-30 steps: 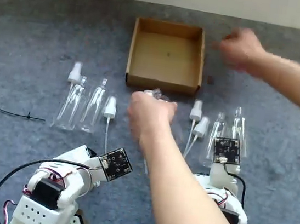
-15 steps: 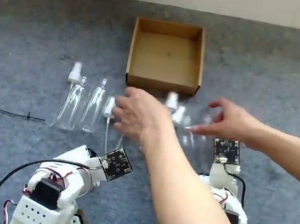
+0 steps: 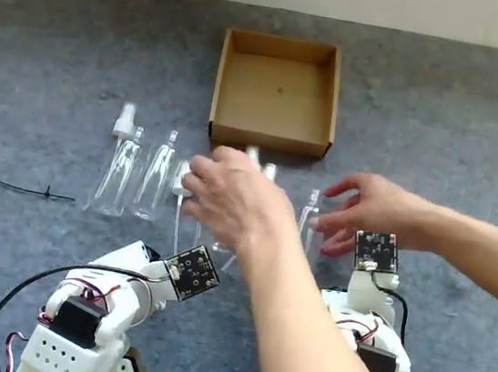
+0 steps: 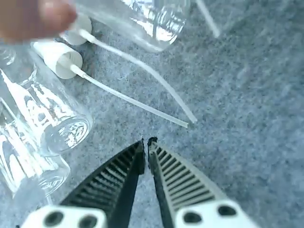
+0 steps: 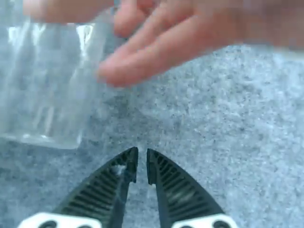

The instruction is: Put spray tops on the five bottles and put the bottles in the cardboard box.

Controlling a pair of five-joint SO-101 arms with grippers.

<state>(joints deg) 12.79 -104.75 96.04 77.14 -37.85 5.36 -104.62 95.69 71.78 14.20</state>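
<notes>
Bottles (image 3: 120,174), 2 of them, lie side by side on the grey surface (image 3: 56,50) at centre left of the high view, below-left of the cardboard box (image 3: 271,139). A person's hands (image 3: 230,193) cover others at centre. My left claw (image 4: 145,142) and right claw (image 5: 141,153) are both closed to a sliver, gripping nothing.

Left gripper (image 4: 146,142) is basically pinched together over the grey carpet (image 4: 247,95), nothing in it. Two spray tops (image 4: 61,59) lie at its 11 o'clock, dip tubes ending just ahead around 1. Clear bottles (image 4: 57,126) at 9, blurry fingertip (image 4: 33,16) beyond them.
</notes>
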